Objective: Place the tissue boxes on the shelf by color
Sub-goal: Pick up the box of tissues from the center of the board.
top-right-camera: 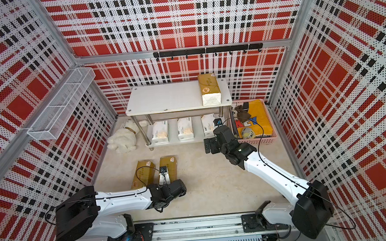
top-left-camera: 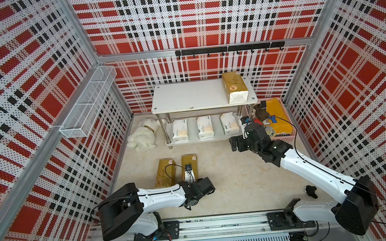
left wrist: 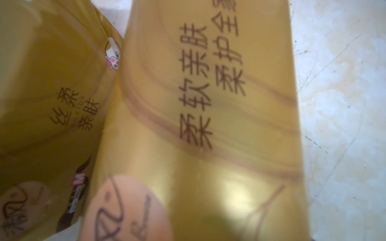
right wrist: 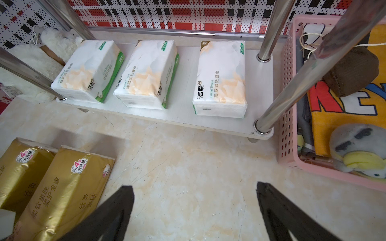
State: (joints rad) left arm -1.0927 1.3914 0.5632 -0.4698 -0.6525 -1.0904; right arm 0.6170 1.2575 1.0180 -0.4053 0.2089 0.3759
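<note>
- We see the shelf (top-left-camera: pixel 185 95) standing against the far wall. Its top board carries 1 gold tissue pack (top-left-camera: pixel 234 87) at the right end, lying flat with its white end toward the front.
- On the lower board there are 3 white tissue packs (top-left-camera: pixel 179 129) (top-left-camera: pixel 205 126) (top-left-camera: pixel 229 123) in a row. Each lies flat, with a gap between neighbours.
- 2 more gold packs lie side by side on the floor (top-left-camera: pixel 226 170), well in front of the shelf: the left floor pack (top-left-camera: pixel 165 172) and the right floor pack (top-left-camera: pixel 190 160). In the top views they lie apart, with a narrow gap of floor between them.
- The left gripper (top-left-camera: pixel 189 176) sits low over the near end of the right floor pack. Its fingers are hidden in every view, so we cannot tell whether it is released or clenched on the pack.
- The right gripper (right wrist: pixel 194 185) hangs above bare floor near the shelf's right front leg. Its jaws are spread wide with nothing between them.
- A white plush toy (top-left-camera: pixel 142 135) lies on the floor left of the shelf, and a pink crate (right wrist: pixel 289 94) stands just beside the shelf's right end.
</note>
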